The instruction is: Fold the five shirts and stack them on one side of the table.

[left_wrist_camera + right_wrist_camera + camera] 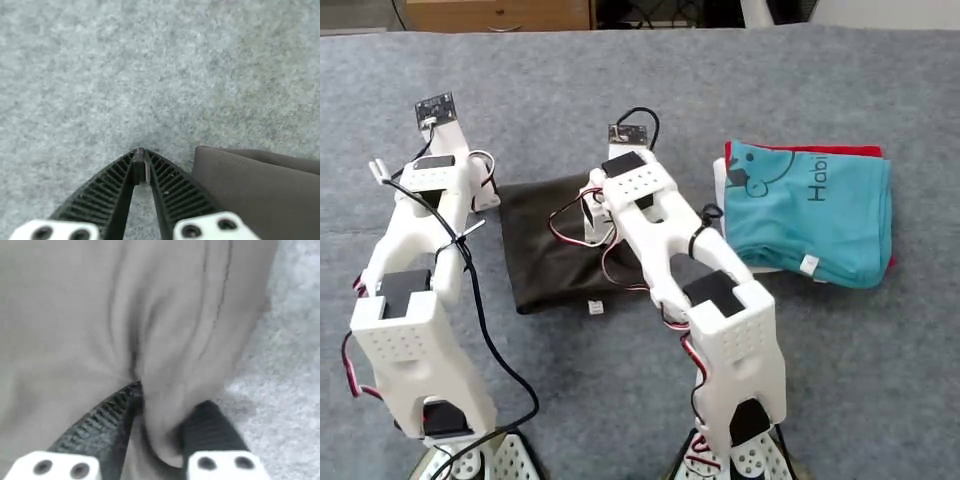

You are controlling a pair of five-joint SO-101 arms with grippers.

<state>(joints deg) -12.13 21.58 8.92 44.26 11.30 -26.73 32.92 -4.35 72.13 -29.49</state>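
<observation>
A dark brown shirt (545,255) lies folded on the grey cloth in the middle of the table. My right gripper (593,215) is over its far part, closing on a fold of the dark shirt (165,340), with fabric bunched between its fingers (112,412). Just off the shirt's left edge, my left gripper (486,198) is down at the cloth. In its wrist view the left gripper (140,156) is shut with nothing in it, the dark shirt's edge (260,185) beside it. To the right is a stack of folded shirts with a teal shirt (810,215) on top of a red one (855,151).
Grey cloth (880,360) covers the whole table, with bare room at the front right and far left. A wooden cabinet (500,12) stands behind the table's far edge. Cables hang along both arms.
</observation>
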